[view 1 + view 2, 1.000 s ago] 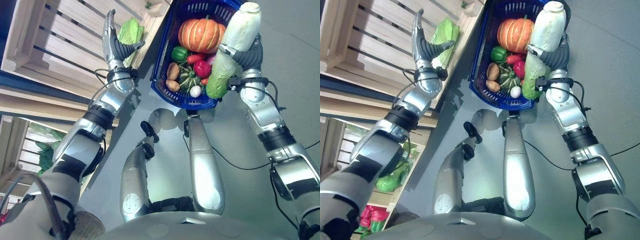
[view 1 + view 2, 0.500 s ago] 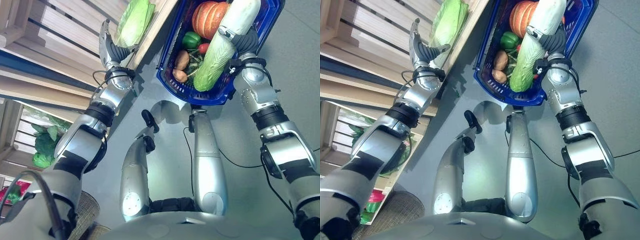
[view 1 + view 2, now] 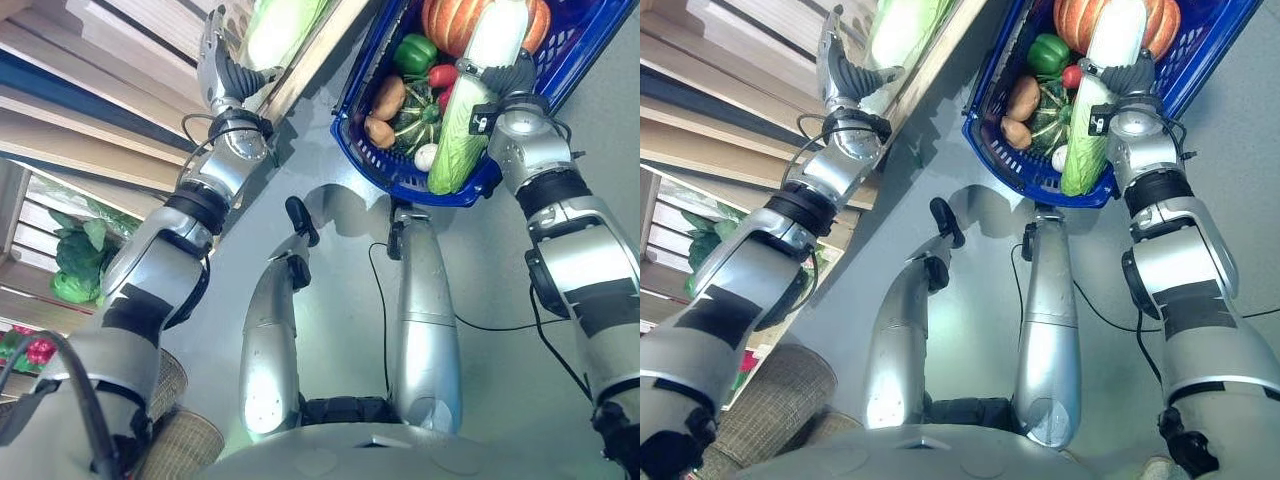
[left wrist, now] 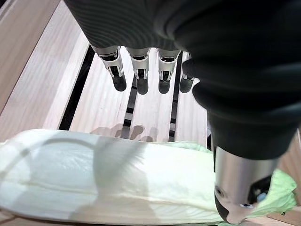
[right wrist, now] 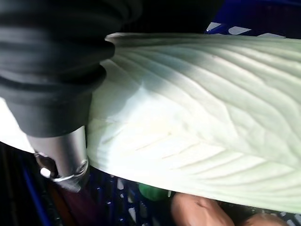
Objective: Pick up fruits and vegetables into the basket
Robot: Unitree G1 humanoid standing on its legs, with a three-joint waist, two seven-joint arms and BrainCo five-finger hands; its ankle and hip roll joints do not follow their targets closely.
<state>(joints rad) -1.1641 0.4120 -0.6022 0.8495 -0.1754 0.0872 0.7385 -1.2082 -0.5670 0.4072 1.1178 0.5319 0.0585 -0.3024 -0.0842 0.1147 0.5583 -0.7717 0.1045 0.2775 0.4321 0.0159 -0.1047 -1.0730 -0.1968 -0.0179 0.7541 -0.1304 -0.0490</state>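
We count two napa cabbages. One napa cabbage (image 3: 470, 95) is clasped in our right hand (image 3: 505, 80), whose fingers curl round its middle; it lies lengthwise over the blue basket (image 3: 375, 165), its pale stalk end up by the pumpkin and its leafy green end hanging over the basket's near rim. The right wrist view shows the thumb pressed against the ribbed leaves, with basket mesh and a brown potato beneath.

The second cabbage (image 4: 94, 179) lies on its side in a slatted wooden crate (image 4: 42, 89) on the shelf to our left. Our left hand (image 3: 222, 65) hangs just above it, fingers (image 4: 141, 80) straight and released, thumb spread apart, holding nothing.

Inside the basket we count one orange pumpkin (image 3: 450, 20), one green bell pepper (image 3: 415, 52), two red vegetables (image 3: 443, 75) beside it, two brown potatoes (image 3: 388, 97) (image 3: 378, 130), one dark green striped squash (image 3: 412, 118) and one small white bulb (image 3: 426, 156) near the rim. The held cabbage covers the right side of the load, so anything under it we cannot tell.

Lower shelves at far left hold one bunch of leafy greens (image 3: 75, 265) and something red (image 3: 38, 350) below. A woven brown basket stands at the shelf's foot. We can make out no writing.
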